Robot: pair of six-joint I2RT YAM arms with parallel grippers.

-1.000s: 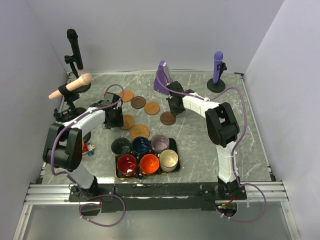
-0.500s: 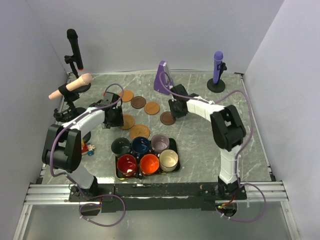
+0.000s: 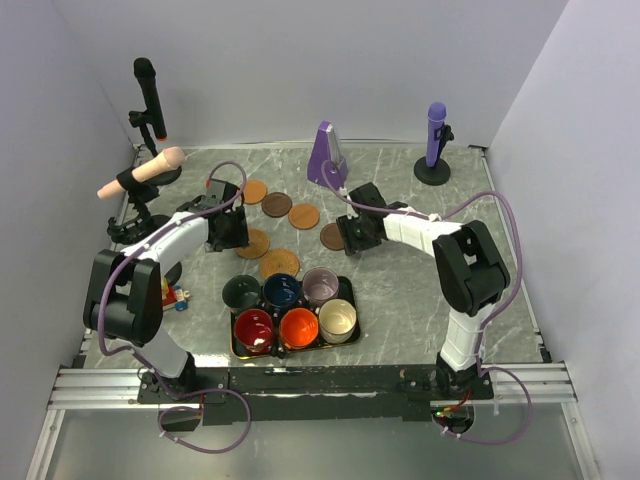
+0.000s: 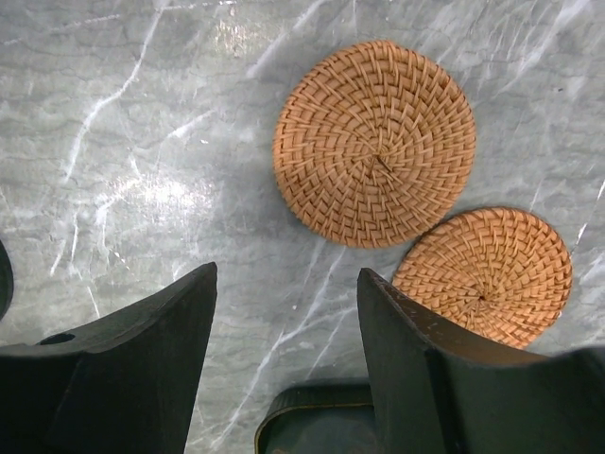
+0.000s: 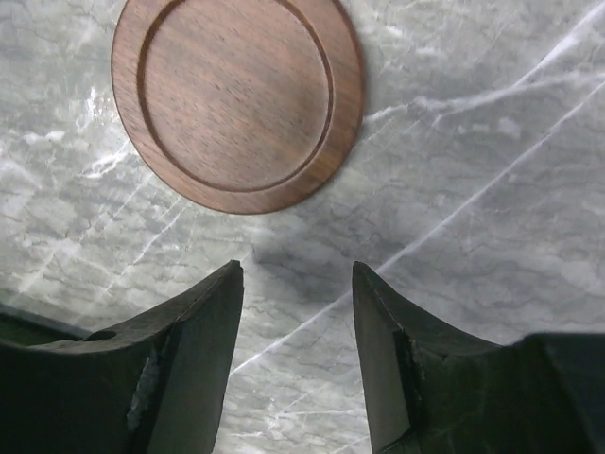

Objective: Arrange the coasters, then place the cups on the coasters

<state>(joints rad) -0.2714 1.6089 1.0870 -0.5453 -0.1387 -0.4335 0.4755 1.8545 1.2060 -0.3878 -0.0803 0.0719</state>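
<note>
Six coasters lie in a loose arc behind the tray: woven ones (image 3: 254,191) (image 3: 256,243) (image 3: 279,264) and wooden ones (image 3: 277,205) (image 3: 303,216) (image 3: 335,236). Six cups stand in the black tray (image 3: 347,290): dark green (image 3: 241,293), navy (image 3: 282,291), lilac (image 3: 321,286), red (image 3: 254,330), orange (image 3: 298,327), cream (image 3: 337,320). My left gripper (image 3: 236,236) (image 4: 286,284) hangs open and empty just short of two woven coasters (image 4: 375,142) (image 4: 484,274). My right gripper (image 3: 351,234) (image 5: 296,274) is open and empty, with the dark wooden coaster (image 5: 236,99) lying flat just beyond its tips.
A purple wedge-shaped object (image 3: 325,155) stands at the back centre. Microphones on stands: black (image 3: 147,95), beige (image 3: 140,172), purple (image 3: 436,135). A small toy figure (image 3: 178,297) lies left of the tray. Walls close the table on three sides.
My right gripper's jaws have opened and it has drawn back slightly from the dark wooden coaster, which stays on the table; the right elbow swung right. The left arm barely moved.
</note>
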